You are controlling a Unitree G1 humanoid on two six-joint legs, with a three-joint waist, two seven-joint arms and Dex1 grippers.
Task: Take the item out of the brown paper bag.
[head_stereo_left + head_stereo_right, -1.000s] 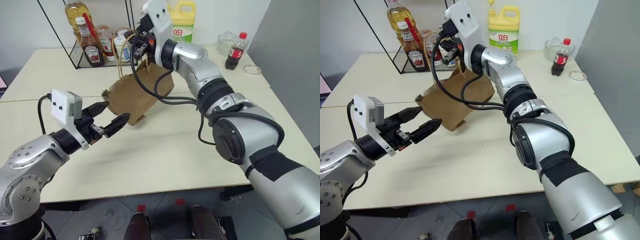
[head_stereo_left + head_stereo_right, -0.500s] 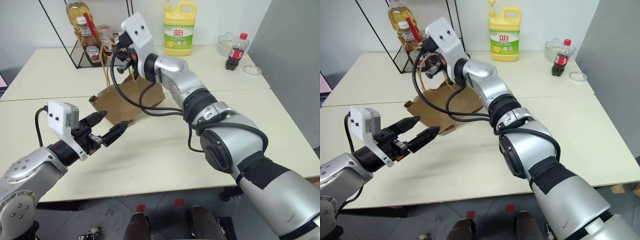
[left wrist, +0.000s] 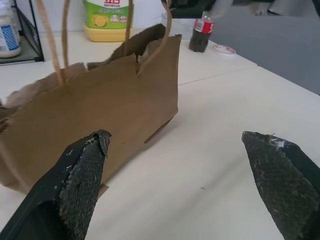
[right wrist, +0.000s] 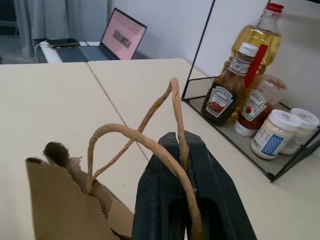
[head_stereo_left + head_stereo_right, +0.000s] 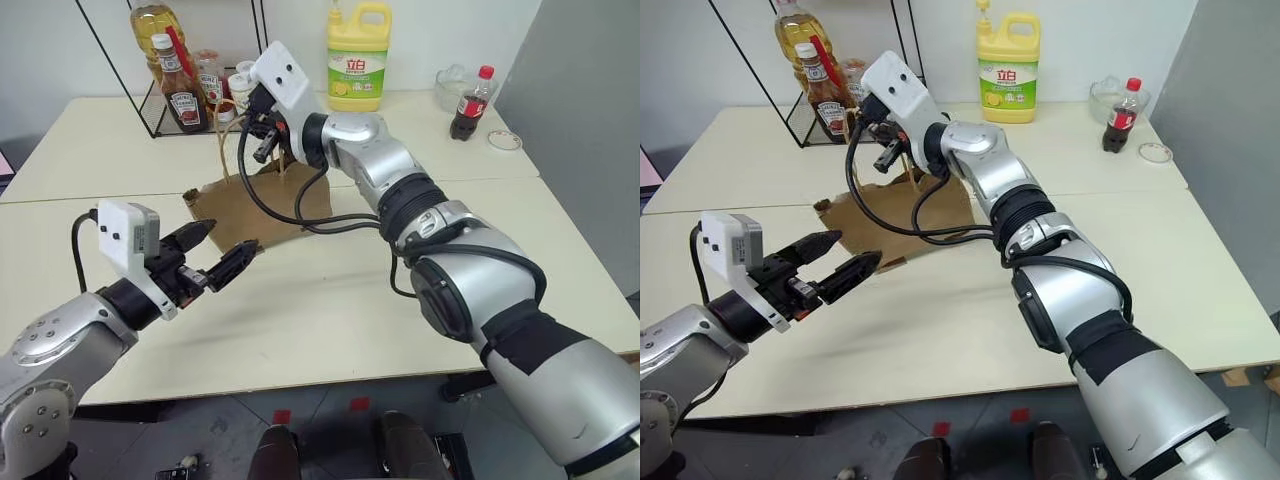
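Since a second ago our right gripper has come down and over to our left with the brown paper bag; the bag, then dangling tilted above the table, now has its bottom edge on the tabletop. Right fingers are clamped shut on the bag's tan loop handles, which arch over the fingertips in the right wrist view. The bag stands propped, mouth up toward that gripper, creased, its torn rim showing.

Our left gripper hovers level just in front of the bag's lower corner, fingers spread wide, nothing between them, not touching the paper. It has barely shifted.

We cannot see the orange bottle; the bag's inside is hidden from us.

Back of the table:
- yellow detergent jug, upright
- dark cola bottle with red cap, far right corner, beside a clear glass bowl
- black wire rack holding ketchup bottles, an oil bottle and small jars

A laptop sits open on a farther table.
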